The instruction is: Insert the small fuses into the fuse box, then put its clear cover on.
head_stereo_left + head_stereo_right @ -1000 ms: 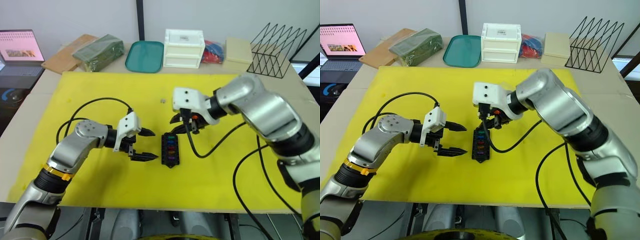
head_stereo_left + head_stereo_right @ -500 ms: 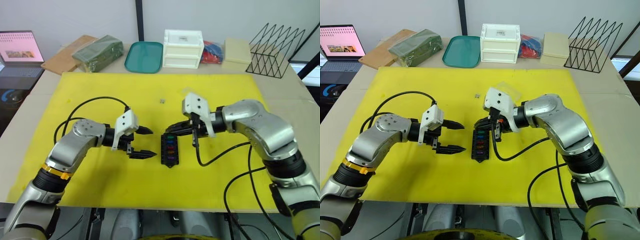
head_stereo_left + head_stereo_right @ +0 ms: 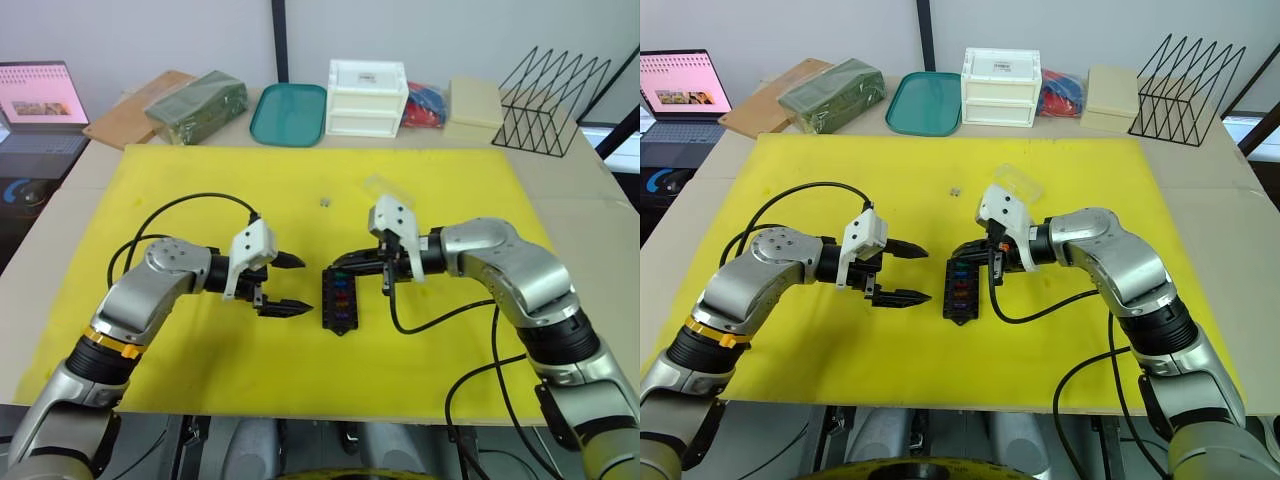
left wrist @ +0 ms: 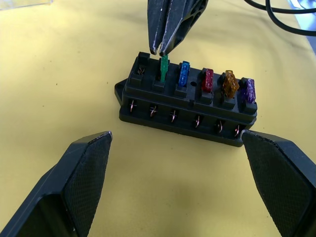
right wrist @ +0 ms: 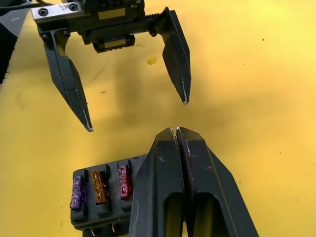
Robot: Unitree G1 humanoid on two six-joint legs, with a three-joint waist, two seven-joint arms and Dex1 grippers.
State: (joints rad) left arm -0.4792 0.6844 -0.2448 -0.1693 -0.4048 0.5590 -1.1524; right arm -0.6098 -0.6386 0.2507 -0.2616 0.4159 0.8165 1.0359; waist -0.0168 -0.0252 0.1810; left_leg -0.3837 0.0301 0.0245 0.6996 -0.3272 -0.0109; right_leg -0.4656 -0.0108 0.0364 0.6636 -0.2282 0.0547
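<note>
Your right hand [image 4: 162, 49] is pinched fully closed, its two black fingers pressed together with no gap, and the tips sit right on top of the green fuse [image 4: 163, 68]. You cannot tell whether the fingers actually pinch that fuse or only touch its top. The green fuse stands taller in its slot than its neighbours.

The fuse box [image 3: 340, 298] lies on the yellow surface [image 3: 200, 180] directly under your right hand's fingertips and just in front of your left hand [image 3: 287, 285]. Moving away from your right fingertips along the row, you have the blue fuse [image 4: 184, 74], the red fuse [image 4: 208, 80], the orange fuse [image 4: 229, 84] and the purple fuse [image 4: 248, 90], all seated. The slot on the other side of the green fuse is unfilled.

Your left hand is spread wide and holds nothing; its fingers [image 5: 176, 58] point at the fuse box from close by, not touching it.

The clear cover [image 3: 1018, 183] rests on the yellow surface just behind your right hand, apart from the fuse box.
</note>
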